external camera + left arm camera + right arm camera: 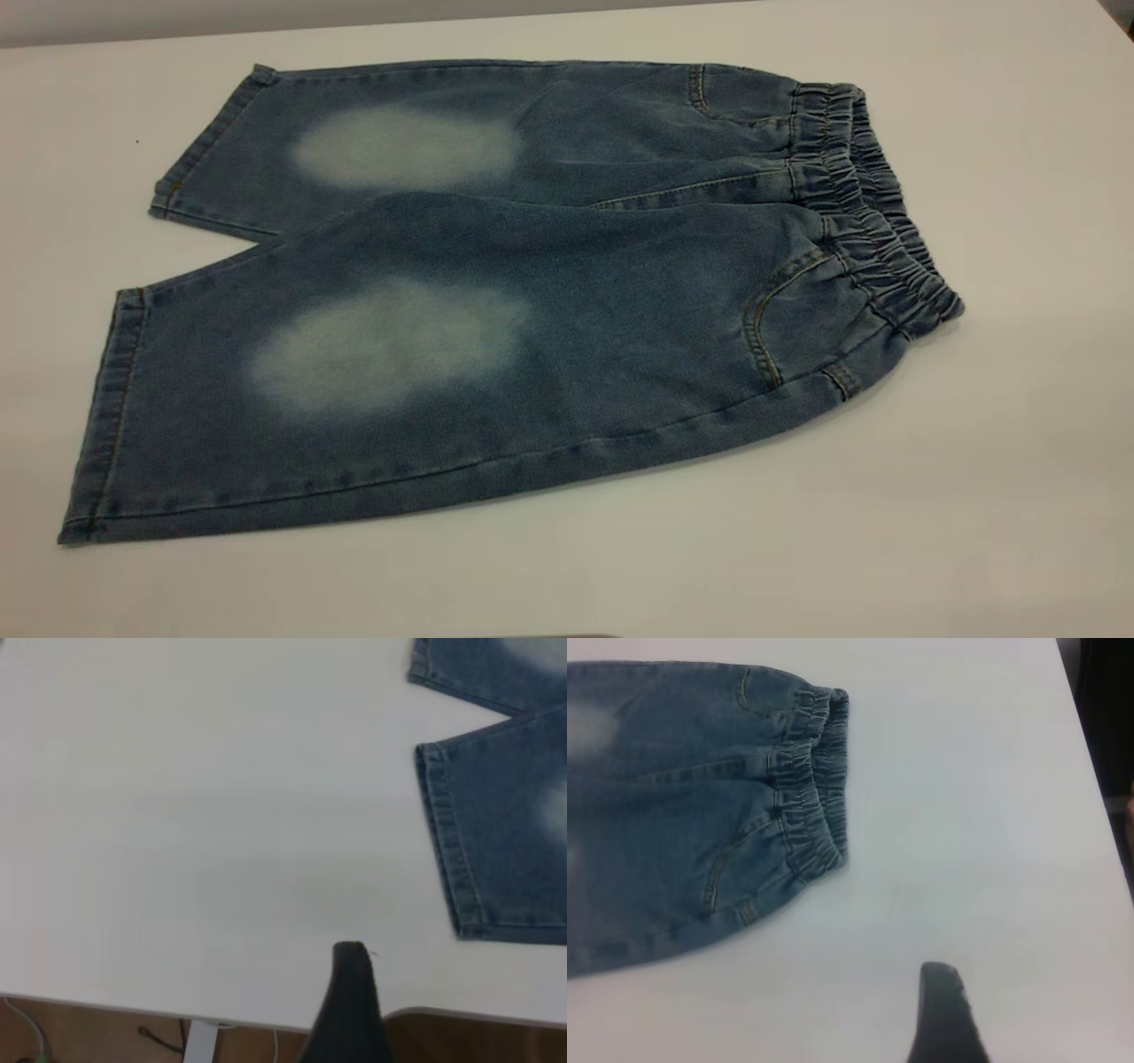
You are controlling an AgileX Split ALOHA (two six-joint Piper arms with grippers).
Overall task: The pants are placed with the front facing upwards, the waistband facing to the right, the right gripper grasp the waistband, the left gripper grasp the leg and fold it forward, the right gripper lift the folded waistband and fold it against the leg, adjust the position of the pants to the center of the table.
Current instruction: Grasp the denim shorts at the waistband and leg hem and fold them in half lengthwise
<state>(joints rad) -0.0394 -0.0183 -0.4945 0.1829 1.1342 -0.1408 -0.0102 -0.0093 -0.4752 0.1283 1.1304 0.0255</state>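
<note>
On the table (1019, 496) lies one pair of pants (549, 292), spread flat, front up, with two legs and two pale patches. Its long axis runs left to right: the near leg's hem sits toward the table's near left corner, the waistband (873, 204) toward the right edge. Each wrist view shows only one fingertip, left gripper (350, 1010) and right gripper (943, 1014), both off the denim; whether either is spread cannot be told.

Pants (549, 292): blue denim cloth, faded pale patches, tan stitching. Waistband (873, 204): crinkled, gathered elastic denim. Table (1019, 443): smooth matt white surface. Left gripper (350, 1010) fingertip: matt black, probably plastic.
</note>
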